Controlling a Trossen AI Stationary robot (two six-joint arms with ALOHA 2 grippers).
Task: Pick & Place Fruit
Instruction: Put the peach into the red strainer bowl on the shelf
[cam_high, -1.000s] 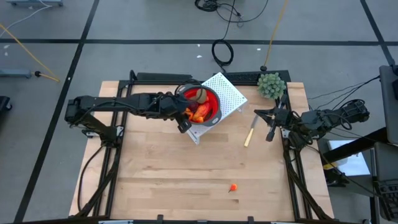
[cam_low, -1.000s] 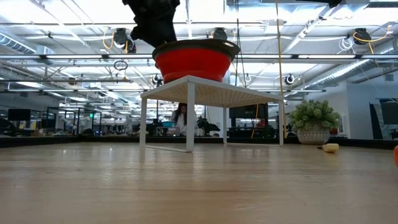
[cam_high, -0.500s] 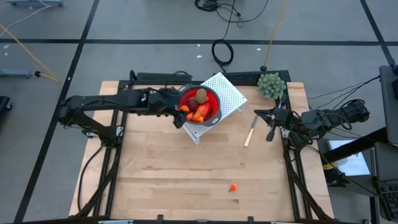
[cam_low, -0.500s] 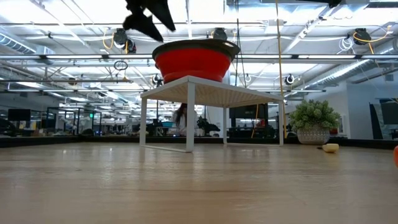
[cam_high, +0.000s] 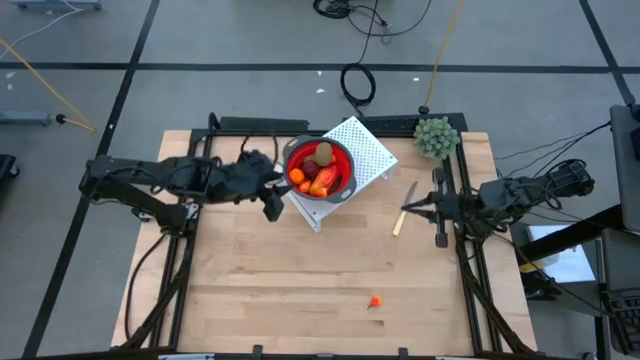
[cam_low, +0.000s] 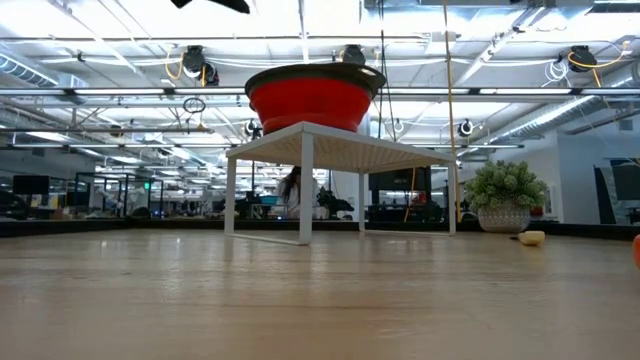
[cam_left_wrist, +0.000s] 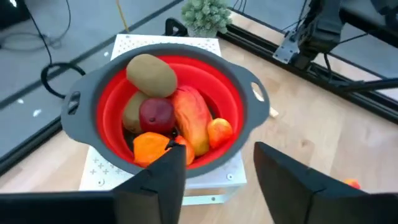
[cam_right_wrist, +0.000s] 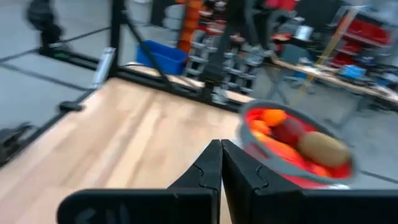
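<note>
The fruit lies heaped in a red bowl with a grey rim (cam_high: 320, 168) (cam_left_wrist: 165, 118) on a white perforated stand (cam_high: 365, 150): a brown oval (cam_left_wrist: 151, 74), a dark red ball (cam_left_wrist: 157, 114), a long red-and-yellow piece (cam_left_wrist: 193, 121) and orange bits (cam_left_wrist: 151, 148). One tiny orange bit (cam_high: 375, 300) rests alone on the wood near the near edge. My left gripper (cam_high: 272, 203) (cam_left_wrist: 217, 180) is open, just left of the bowl and above it. My right gripper (cam_high: 406, 208) (cam_right_wrist: 221, 155) is shut, to the right of the stand, beside the knife (cam_high: 403, 215).
A pale-handled knife lies on the table right of the stand. A green bushy plant (cam_high: 436, 137) stands at the far right corner. The stand's white legs (cam_low: 305, 185) raise the bowl (cam_low: 315, 95) well above the wood. Bare wood spreads across the near half of the table (cam_high: 280, 280).
My left gripper has drawn back from above the bowl toward the table's left edge and risen, almost leaving the top of the low view. My right gripper has turned about and shifted a little toward the near edge. The fruit in the bowl has stayed put.
</note>
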